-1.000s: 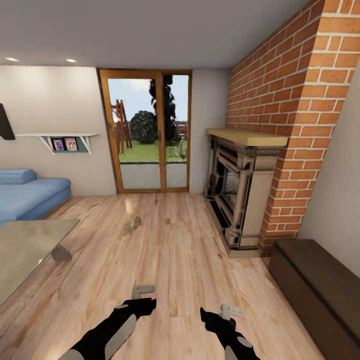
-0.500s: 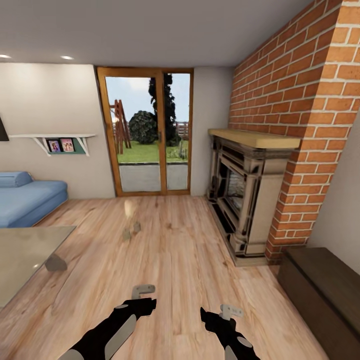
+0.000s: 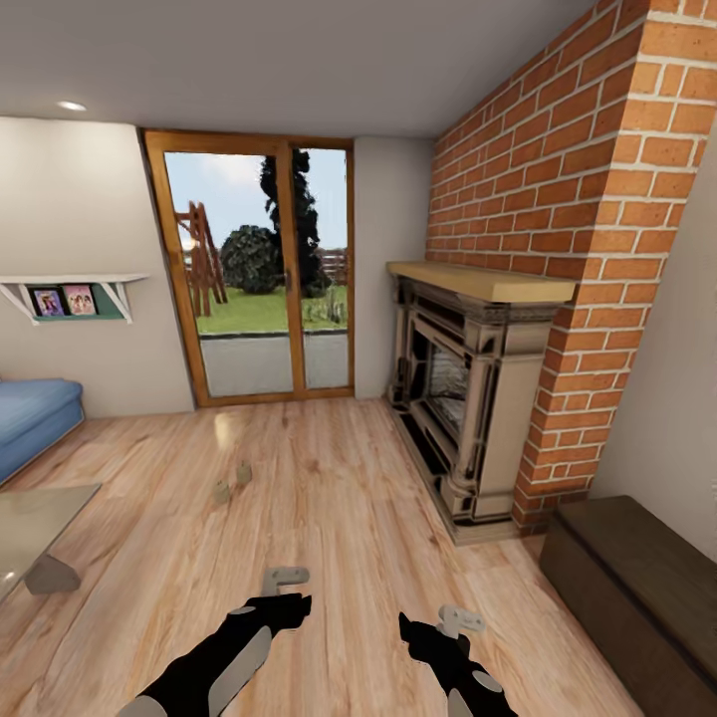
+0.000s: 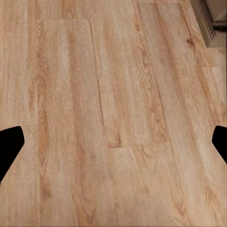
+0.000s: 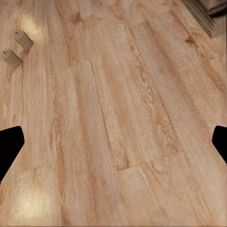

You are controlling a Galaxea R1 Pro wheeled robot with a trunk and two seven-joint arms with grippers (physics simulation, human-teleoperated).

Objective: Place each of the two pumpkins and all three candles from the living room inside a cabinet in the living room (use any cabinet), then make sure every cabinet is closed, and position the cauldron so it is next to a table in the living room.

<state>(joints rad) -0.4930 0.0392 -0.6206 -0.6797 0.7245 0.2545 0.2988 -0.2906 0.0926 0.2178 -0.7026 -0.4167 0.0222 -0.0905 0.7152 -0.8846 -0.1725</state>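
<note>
- Two candles (image 3: 232, 482) stand close together on the bare plank floor (image 3: 339, 518), well out from the glass door (image 3: 254, 269) and well apart from the cabinet; the right wrist view shows them too (image 5: 16, 47), upright.
- The third candle, both pumpkins and the cauldron are not to be found in these pictures, so I cannot say how they stand.
- The cabinet (image 3: 637, 588) sits low against the wall, just this side of the brick chimney (image 3: 558, 229) and the fireplace (image 3: 468, 388); the part that shows looks closed.
- One corner of the table (image 3: 35, 518) shows at the near left, with the blue sofa (image 3: 30, 423) beyond it.
- Left gripper (image 3: 286, 576) and right gripper (image 3: 460, 619) hang low over the floor, fingers spread in the wrist views, holding nothing.
- My judgement: the job is at an early stage. Nothing seen here is stowed, and at least these two candles are left to collect.
</note>
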